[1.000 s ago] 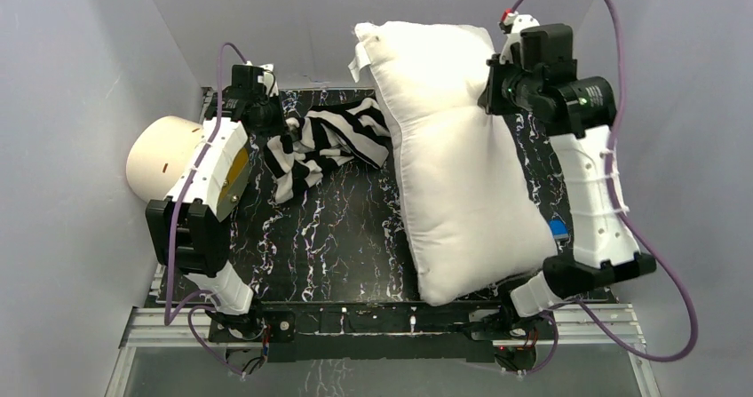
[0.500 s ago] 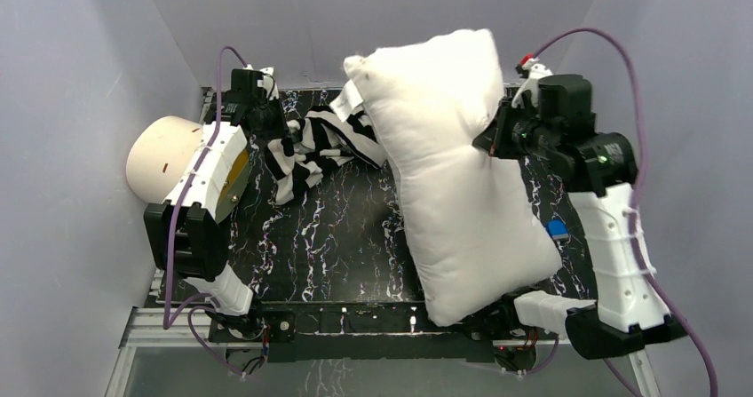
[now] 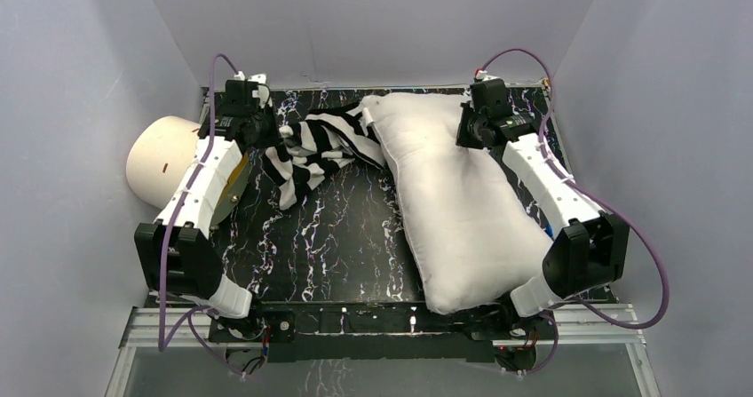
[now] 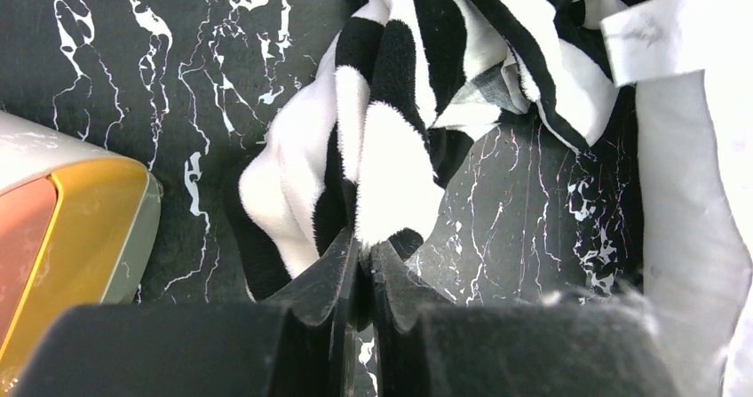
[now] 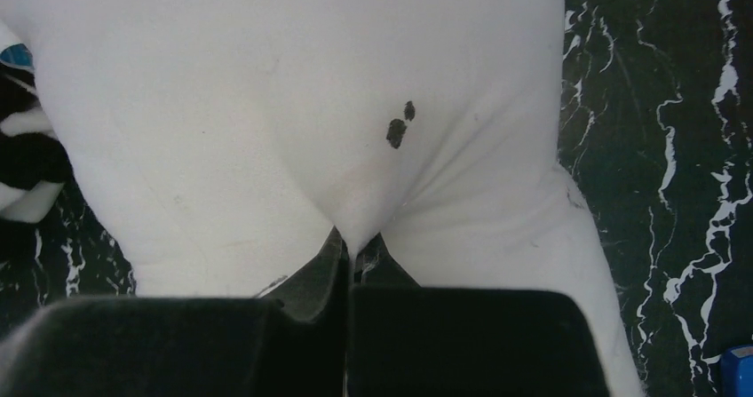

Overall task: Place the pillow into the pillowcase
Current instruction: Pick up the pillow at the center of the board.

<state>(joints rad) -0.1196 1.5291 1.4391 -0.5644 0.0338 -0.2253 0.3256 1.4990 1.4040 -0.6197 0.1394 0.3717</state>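
Note:
The white pillow [image 3: 457, 202] lies along the right half of the marbled table, its far end reaching the crumpled black-and-white striped pillowcase [image 3: 315, 148]. My right gripper [image 3: 469, 131] is shut on a pinch of the pillow's fabric [image 5: 266, 104] near its far right edge. At the back left, my left gripper [image 3: 277, 133] is shut on a fold of the pillowcase [image 4: 391, 175], which hangs bunched from the jaws. In the left wrist view, a white tag [image 4: 653, 37] and the pillow's edge [image 4: 684, 219] show at the right.
A cream cylinder with an orange face [image 3: 169, 153] lies at the table's left edge beside my left arm. A small blue object [image 3: 552, 231] peeks out by the right arm. Grey walls close in the table [image 3: 328, 237] on three sides.
The right arm has swung down and forward, lowering the pillow's raised far end flat onto the table. The left gripper stays about where it was, holding the pillowcase.

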